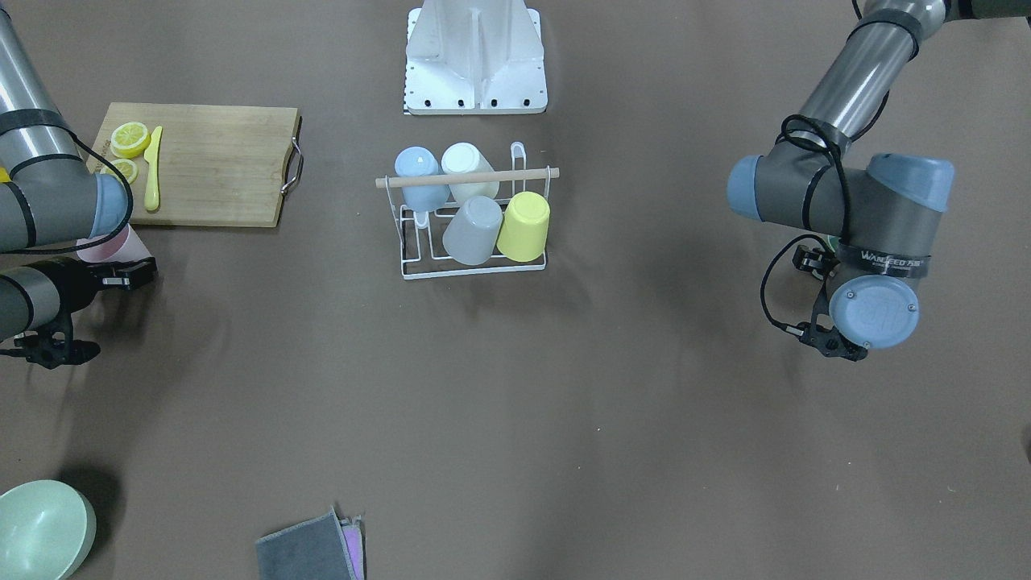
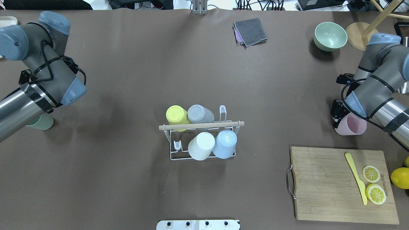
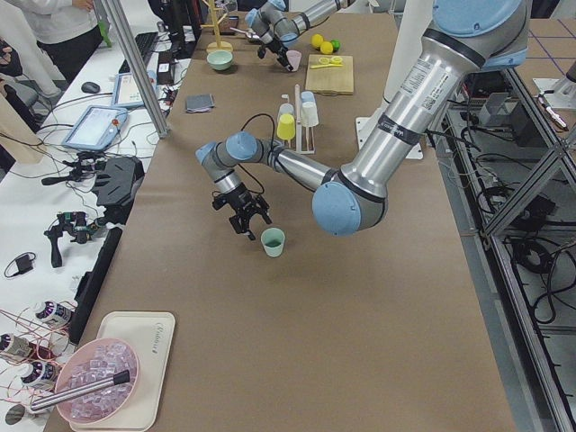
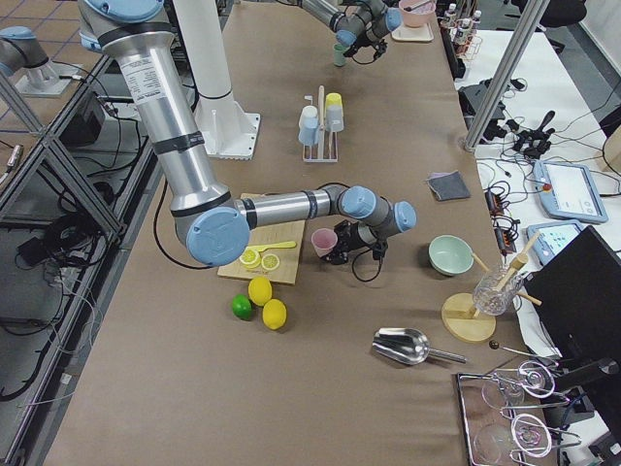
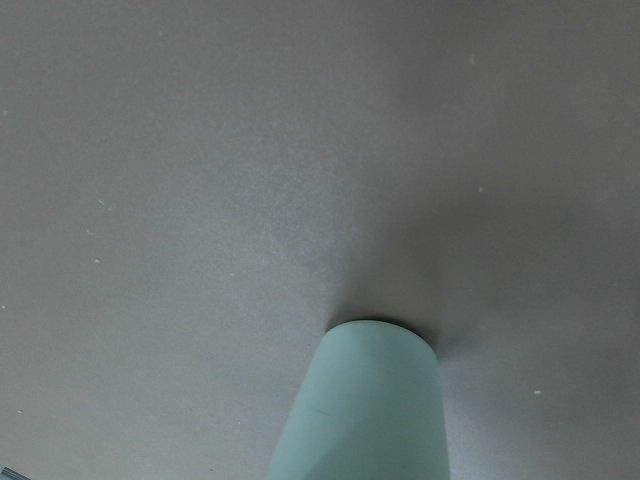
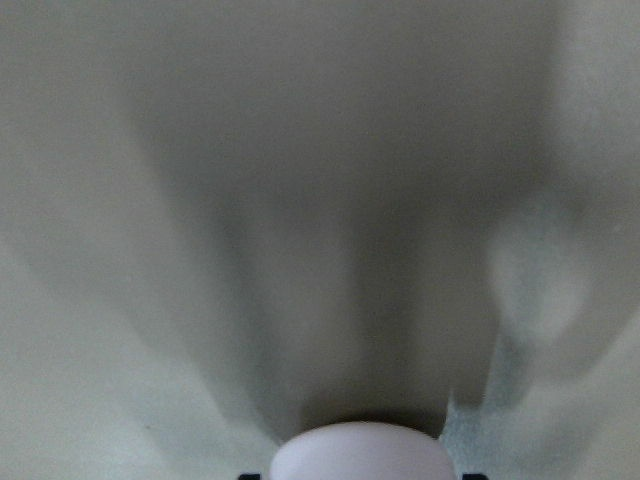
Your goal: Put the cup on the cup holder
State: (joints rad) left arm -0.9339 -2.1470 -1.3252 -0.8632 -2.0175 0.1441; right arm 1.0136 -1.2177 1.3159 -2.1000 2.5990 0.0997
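We saw the cup holder [image 2: 177, 149] as thin white-coated wire, with a pale, bare wooden rod [image 2: 201, 125] across its top. The cups on it looked like smooth matt plastic: the yellow cup [image 2: 175, 115], grey cup [image 2: 199, 113], white cup [image 2: 201, 145] and blue cup [image 2: 225, 143]. So did the pink cup [image 2: 351, 125] and green cup [image 3: 273, 241]. The table [image 2: 127, 80] wore a matt brown sheet — papery, faintly creased. The cutting board [image 2: 326, 185] showed grained wood with a shiny metal handle [image 2: 289, 182]; the grey cloth [image 2: 250, 30] looked soft and napped.
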